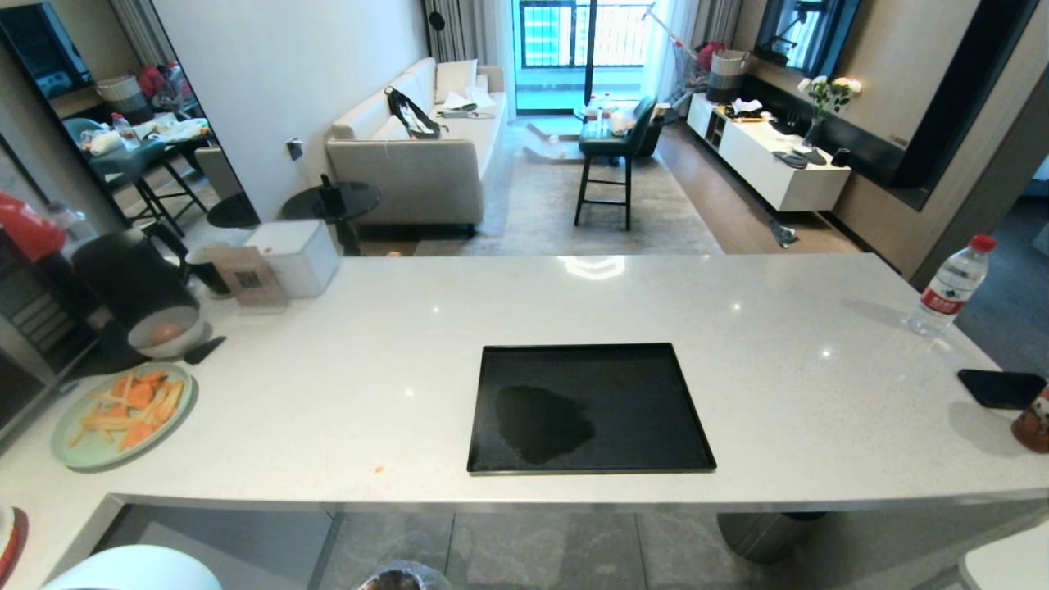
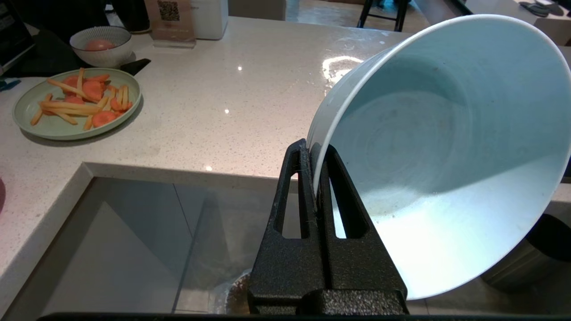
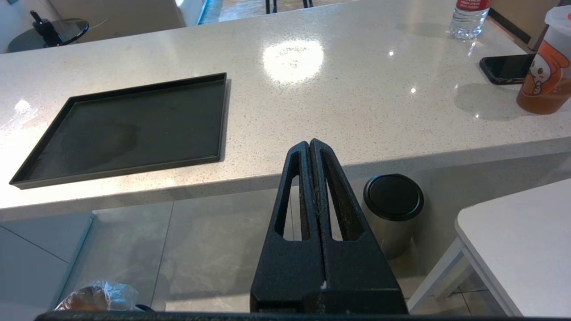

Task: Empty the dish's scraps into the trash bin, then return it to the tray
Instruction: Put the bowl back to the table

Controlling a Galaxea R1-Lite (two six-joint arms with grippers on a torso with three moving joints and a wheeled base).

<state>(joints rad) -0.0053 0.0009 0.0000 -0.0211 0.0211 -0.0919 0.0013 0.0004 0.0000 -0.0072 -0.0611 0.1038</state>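
The dish (image 2: 446, 147), a pale blue-white bowl, hangs tilted on its side above counter height, in front of the near edge, and its inside is bare. My left gripper (image 2: 312, 145) is shut on its rim, one finger inside and one outside. In the head view only the dish's rim (image 1: 135, 569) shows, at the bottom left. The trash bin (image 1: 401, 578) with its crinkly clear bag stands on the floor below; the scraps are not visible. The black tray (image 1: 623, 385) lies bare on the counter. My right gripper (image 3: 310, 142) is shut on nothing, parked above counter height in front of the counter edge.
At the counter's left end are a green plate of carrot and fry pieces (image 1: 123, 414) and a speckled bowl (image 1: 168, 332). One orange crumb (image 1: 378, 469) lies near the front edge. Right: water bottle (image 1: 951, 287), phone (image 1: 1001, 387). A steel cylinder with black top (image 3: 392, 209) stands under the counter.
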